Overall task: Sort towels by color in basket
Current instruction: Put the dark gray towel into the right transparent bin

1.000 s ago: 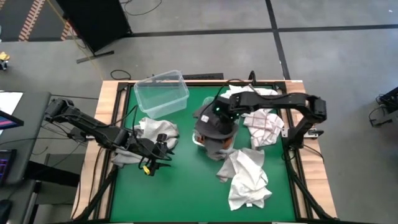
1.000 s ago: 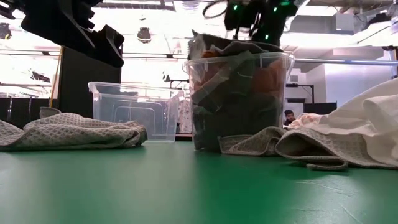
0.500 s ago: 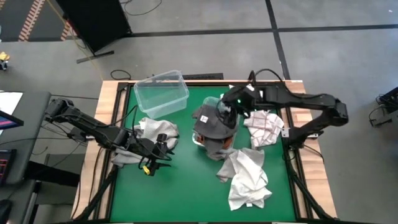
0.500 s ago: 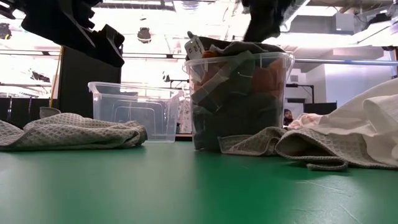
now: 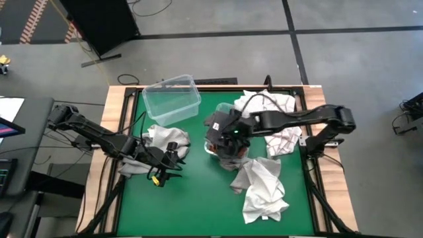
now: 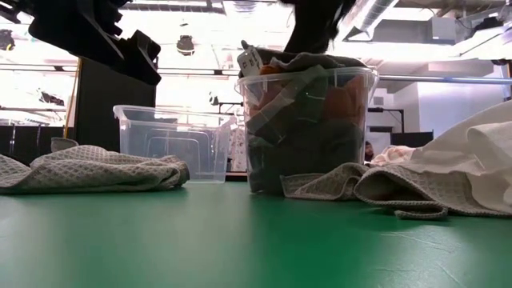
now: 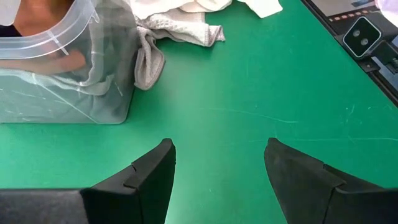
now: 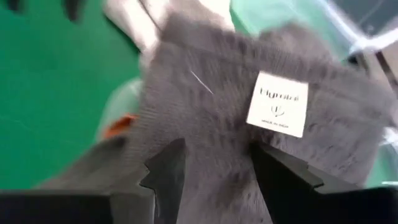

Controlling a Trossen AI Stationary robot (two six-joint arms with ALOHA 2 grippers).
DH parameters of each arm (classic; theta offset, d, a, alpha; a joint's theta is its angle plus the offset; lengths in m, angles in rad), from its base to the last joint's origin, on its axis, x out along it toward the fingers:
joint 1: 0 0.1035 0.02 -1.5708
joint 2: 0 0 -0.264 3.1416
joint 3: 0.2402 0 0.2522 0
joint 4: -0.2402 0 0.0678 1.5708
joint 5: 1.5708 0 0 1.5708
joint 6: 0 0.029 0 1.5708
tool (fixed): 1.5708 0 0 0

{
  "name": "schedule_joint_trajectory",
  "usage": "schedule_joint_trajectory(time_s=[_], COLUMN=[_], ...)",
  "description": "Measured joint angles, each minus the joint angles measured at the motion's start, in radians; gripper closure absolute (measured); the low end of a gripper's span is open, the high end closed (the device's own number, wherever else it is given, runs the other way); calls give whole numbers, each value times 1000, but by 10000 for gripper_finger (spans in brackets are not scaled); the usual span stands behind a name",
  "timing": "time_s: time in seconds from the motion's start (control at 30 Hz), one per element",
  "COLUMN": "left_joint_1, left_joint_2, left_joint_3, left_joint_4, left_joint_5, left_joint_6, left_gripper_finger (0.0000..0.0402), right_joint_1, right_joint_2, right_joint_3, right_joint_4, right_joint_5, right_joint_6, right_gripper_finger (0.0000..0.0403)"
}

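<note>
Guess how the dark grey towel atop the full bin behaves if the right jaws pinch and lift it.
Likely floppy: the dark grey towel lies draped in folds over the full bin. Probably light, and its textured weave should grip. It may drag neighbouring cloths, since the bin looks packed. The right gripper hangs open above it.

You've got two clear tubs: one empty, one stuffed. Three loose towels: light grey, checked, white.
</note>
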Motion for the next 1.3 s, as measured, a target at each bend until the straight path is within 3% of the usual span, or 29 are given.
schedule_joint_trajectory(time_s=[0.4,0.83,1.03,1.3], left_joint_1=[0,0,0,0], left_joint_2=[0,0,0,0], left_joint_3=[0,0,0,0], left_joint_4=[-11,-18,-22,-57], left_joint_5=[0,0,0,-6], left_joint_6=[9,18,15,8], left_gripper_finger=[166,166,166,166], right_joint_1=[-91,-125,-125,-113], right_joint_2=[217,322,246,11], right_joint_3=[-20,-19,-28,-29], right_joint_4=[-132,-108,-133,-163], right_joint_5=[50,-77,-88,-98], right_joint_6=[103,111,141,193], right_gripper_finger=[208,217,217,218])
